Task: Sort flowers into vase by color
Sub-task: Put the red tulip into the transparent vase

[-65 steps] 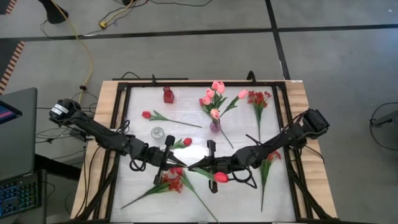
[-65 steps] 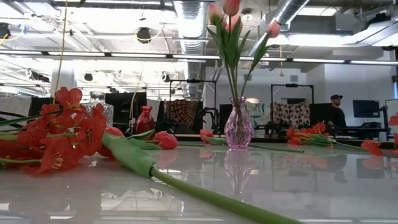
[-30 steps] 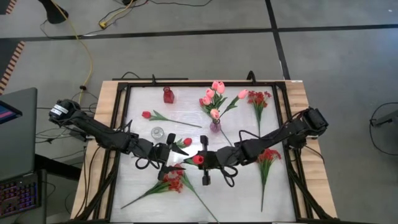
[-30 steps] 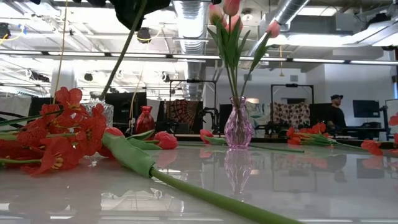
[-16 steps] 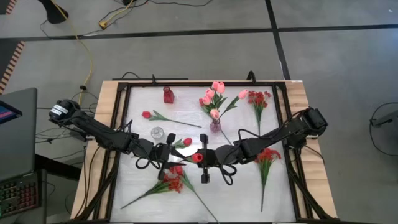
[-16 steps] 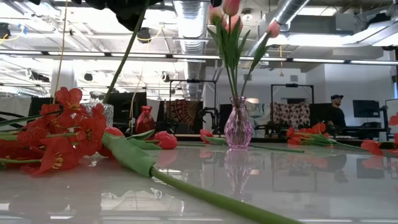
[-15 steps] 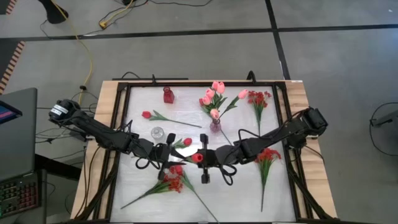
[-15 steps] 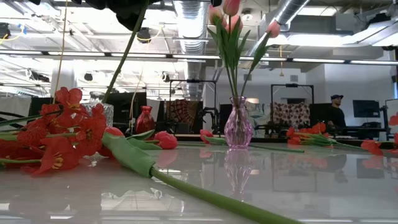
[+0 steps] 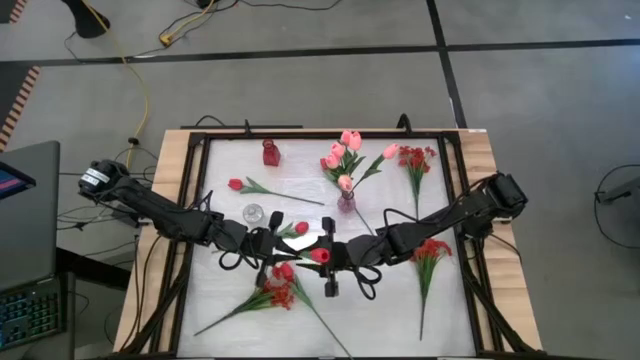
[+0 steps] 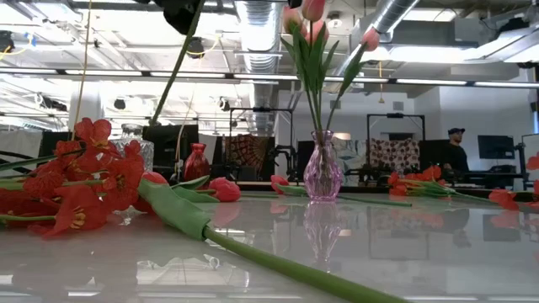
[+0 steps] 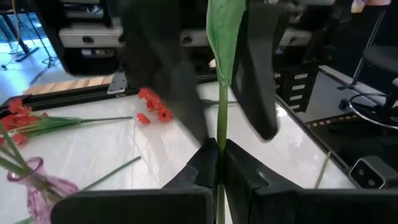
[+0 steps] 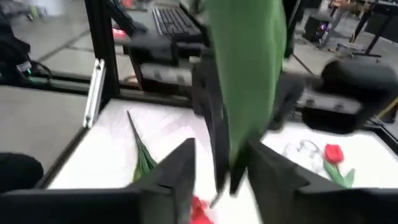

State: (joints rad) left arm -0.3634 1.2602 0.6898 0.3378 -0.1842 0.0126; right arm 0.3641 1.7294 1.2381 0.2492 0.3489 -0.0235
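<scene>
A red tulip (image 9: 318, 256) stands upright in the air between my two grippers over the table's middle. Its green stem (image 10: 173, 71) slants down toward the table in the low view. My left gripper (image 11: 217, 152) is shut on the stem. My right gripper (image 12: 217, 165) faces it, open, with a finger on either side of the tulip's leaf (image 12: 249, 68); whether it touches, I cannot tell. Pink tulips stand in the purple vase (image 9: 345, 203). A red vase (image 9: 270, 153) and a clear glass vase (image 9: 253, 213) stand toward the far left. My left gripper pinches the tulip's stem (image 11: 219, 134) between its two fingers, below the leaf. The fingers come level from the table's left and lie across the stem. The stem stands upright, runs on down past the fingers, and the flower is clear of the table.
A red tulip (image 9: 240, 185) lies at the far left and another (image 9: 300, 228) right by my left gripper. Bushy red sprays lie near the front (image 9: 282, 293), at the far right (image 9: 415, 158) and at the right (image 9: 432, 250). Black frame rails edge the table.
My left gripper has shut on the tulip's stem and my right gripper has opened, both coming down a little. The tulip has stayed in the air, and its stem now hangs a little steeper.
</scene>
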